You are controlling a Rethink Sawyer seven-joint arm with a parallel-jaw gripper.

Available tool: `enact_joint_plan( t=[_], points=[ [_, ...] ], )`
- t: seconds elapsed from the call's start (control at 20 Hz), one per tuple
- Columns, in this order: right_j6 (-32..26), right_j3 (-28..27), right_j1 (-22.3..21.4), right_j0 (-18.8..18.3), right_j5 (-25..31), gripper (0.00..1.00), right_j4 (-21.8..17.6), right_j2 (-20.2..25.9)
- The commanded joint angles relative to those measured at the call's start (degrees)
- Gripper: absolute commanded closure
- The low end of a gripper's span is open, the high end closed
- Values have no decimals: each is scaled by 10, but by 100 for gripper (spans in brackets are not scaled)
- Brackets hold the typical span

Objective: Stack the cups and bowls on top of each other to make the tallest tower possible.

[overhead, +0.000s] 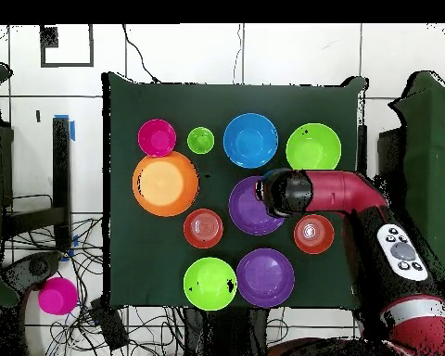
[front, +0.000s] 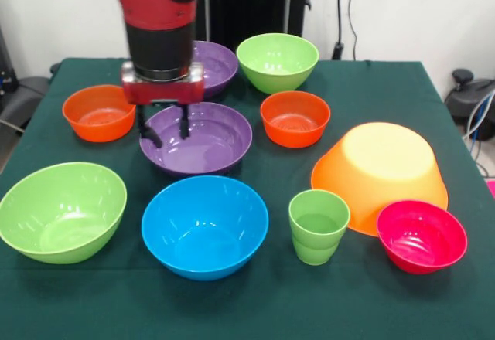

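My gripper [front: 167, 133] is open and empty, with its fingers pointing down over the left part of the middle purple bowl [front: 203, 141]. In the overhead view the arm covers the gripper [overhead: 263, 191] at that bowl's [overhead: 247, 209] edge. The light-green cup [front: 318, 226] stands upright at the front, between the blue bowl [front: 204, 226] and the pink-red bowl [front: 421, 236]. The large orange bowl [front: 380, 171] lies upside down at the right. Two lime-green bowls [front: 62, 211] [front: 277, 62], two orange-red bowls [front: 98, 112] [front: 295, 118] and a second purple bowl [front: 213, 66] stand singly. Nothing is stacked.
All the bowls sit on a dark green tablecloth [front: 371, 85], spread over most of it. In the overhead view a pink round thing [overhead: 57, 296] lies off the table on the floor among cables.
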Motion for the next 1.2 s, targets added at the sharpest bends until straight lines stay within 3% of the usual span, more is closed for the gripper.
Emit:
enact_joint_plan(
  t=[0.05, 0.15, 0.25, 0.55, 0.95, 1.2],
  points=[
    [-31, -32, 70, -38, -42, 0, -44, -10],
    [-28, -44, 89, -46, -61, 0, -45, -5],
    [-16, -64, 113, -39, -94, 0, -61, -11],
    [26, -81, 159, -16, -132, 0, -60, -31],
    [36, -75, 154, 9, -133, 0, -38, -52],
    [39, -58, 127, 21, -122, 0, -28, -63]
  ],
)
